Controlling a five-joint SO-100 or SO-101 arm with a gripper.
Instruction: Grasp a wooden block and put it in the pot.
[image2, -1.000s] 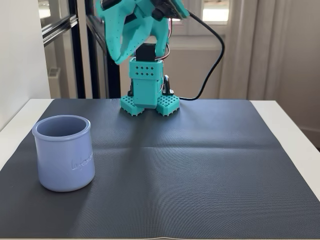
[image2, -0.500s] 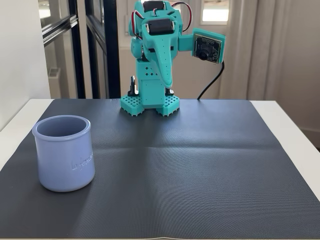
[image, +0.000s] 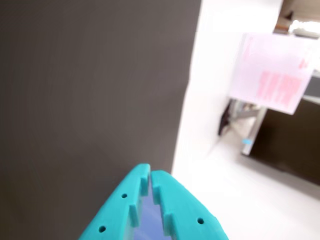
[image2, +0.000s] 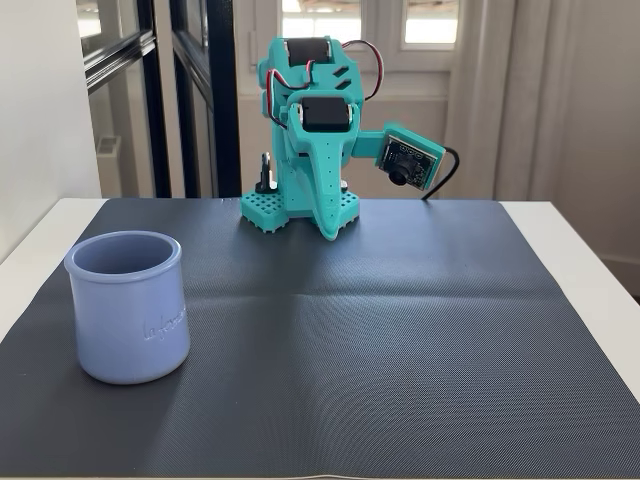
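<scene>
The pale lavender-blue pot (image2: 128, 306) stands upright on the left of the dark mat, its opening facing up; nothing shows inside it from this angle. My teal gripper (image2: 335, 230) hangs at the back of the mat just in front of the arm's base, pointing down, far from the pot. In the wrist view the gripper (image: 150, 171) enters from the bottom edge with its two jaws pressed together and only a thin slit between them. A pale blue patch shows in that slit; I cannot tell what it is. The wooden block is out of view in both views.
A dark ribbed mat (image2: 400, 330) covers most of the white table (image2: 590, 265). The teal arm base (image2: 298, 205) stands at the mat's back edge, with a black cable (image2: 447, 170) behind it. The wrist view shows the mat (image: 90, 90) and its right edge.
The arm has folded down from a raised pose. The gripper now points down in front of the base, and the wrist camera has dropped lower. The pot has not moved.
</scene>
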